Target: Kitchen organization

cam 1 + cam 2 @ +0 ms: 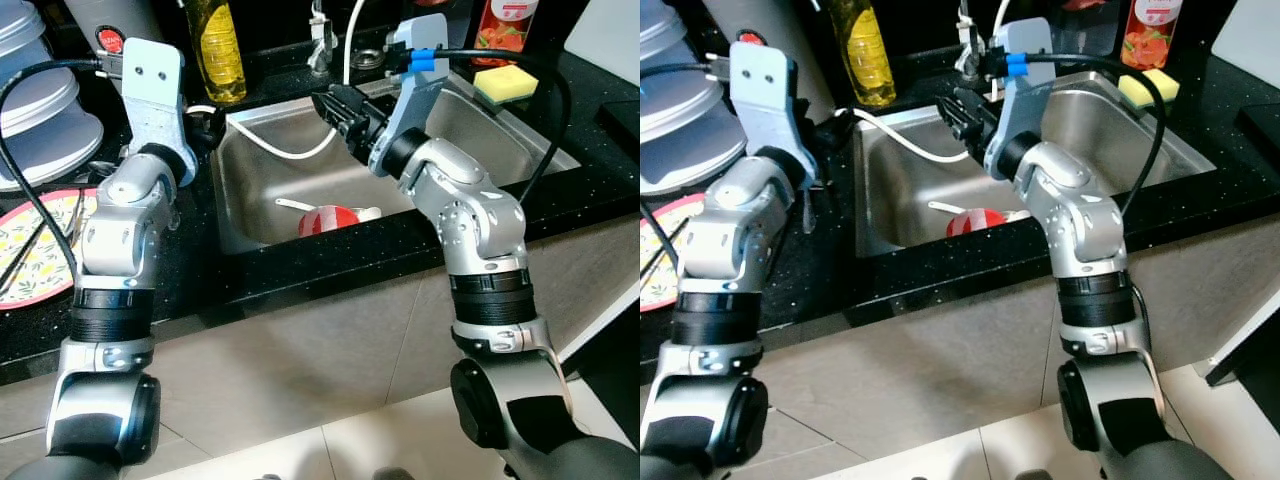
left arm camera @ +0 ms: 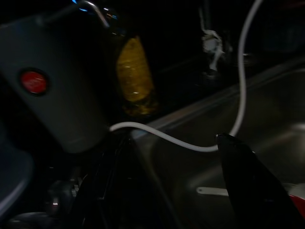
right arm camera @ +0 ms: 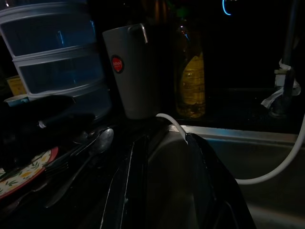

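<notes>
A steel sink [image 1: 250, 215] is set into the black counter. In it lie a red bowl [image 1: 328, 220] and a white utensil [image 1: 295, 205]. A white hose [image 1: 290, 152] curves over the sink's back left corner. My right gripper [image 1: 338, 108] hovers above the back middle of the sink, open and holding nothing; in the right wrist view its fingers [image 3: 214, 186] frame the sink rim. My left gripper [image 1: 207, 125] is at the sink's left rim near the hose end, open and holding nothing, with wide-spread fingers [image 2: 248, 181].
A yellow bottle [image 1: 220, 50] and a grey container with a red sticker [image 1: 108, 35] stand behind the sink. Stacked white containers [image 1: 35, 100] and a patterned plate with chopsticks [image 1: 40, 250] sit at the left. A yellow sponge [image 1: 505, 85] lies at the sink's right.
</notes>
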